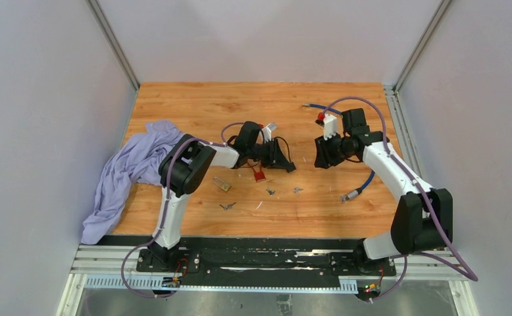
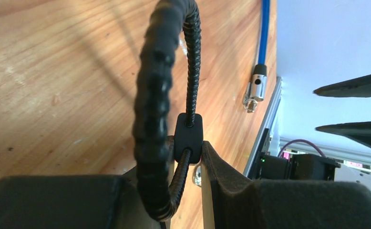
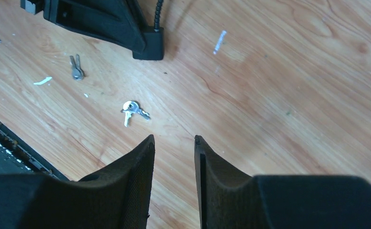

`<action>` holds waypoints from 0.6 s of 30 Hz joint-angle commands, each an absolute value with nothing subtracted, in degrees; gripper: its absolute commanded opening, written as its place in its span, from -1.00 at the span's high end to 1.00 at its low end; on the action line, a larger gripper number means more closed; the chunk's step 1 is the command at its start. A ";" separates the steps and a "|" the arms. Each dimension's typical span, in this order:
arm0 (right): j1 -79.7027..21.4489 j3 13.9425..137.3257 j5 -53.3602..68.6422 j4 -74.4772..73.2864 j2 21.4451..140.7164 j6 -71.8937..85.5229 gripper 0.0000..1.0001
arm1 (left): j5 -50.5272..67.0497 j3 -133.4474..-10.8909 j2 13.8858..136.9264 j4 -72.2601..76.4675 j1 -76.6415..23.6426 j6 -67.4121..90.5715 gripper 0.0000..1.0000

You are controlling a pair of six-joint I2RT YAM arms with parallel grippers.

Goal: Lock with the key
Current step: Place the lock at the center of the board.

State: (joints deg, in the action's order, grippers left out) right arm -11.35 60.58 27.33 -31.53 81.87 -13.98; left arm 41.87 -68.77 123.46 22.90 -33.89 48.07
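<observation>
Black cable lock (image 2: 155,95) sits pinched in my left claw (image 2: 174,167), while my right claw (image 3: 174,139) hangs half-parted and empty, the key (image 3: 135,109) lying flat just ahead-left of it, where a careless pinch could skid it away.

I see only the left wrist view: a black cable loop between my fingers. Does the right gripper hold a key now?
Observer: No. The right gripper is open, with nothing between its fingers.
Operator: Where is the key nearest to it?
Observer: In the right wrist view, a pair of keys lies on the table ahead of its fingers.
Operator: Is any other lock there?
Observer: Yes. The top view shows a red padlock lying near the middle of the table.
</observation>
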 commanded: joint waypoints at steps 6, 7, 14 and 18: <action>-7.73 60.40 21.41 -35.74 77.88 -16.99 0.27 | 42.81 -73.27 124.03 15.02 -34.02 43.43 0.30; -7.43 60.20 20.59 -35.73 77.56 -17.23 0.27 | 42.47 -73.75 123.69 13.11 -33.96 42.01 0.22; -4.77 59.24 10.96 -36.80 75.46 -20.53 0.22 | 40.95 -76.62 121.40 2.26 -33.30 35.63 -0.27; -2.47 60.18 5.69 -35.64 78.05 -22.80 0.09 | 39.34 -77.48 118.88 -2.93 -32.34 30.68 -0.47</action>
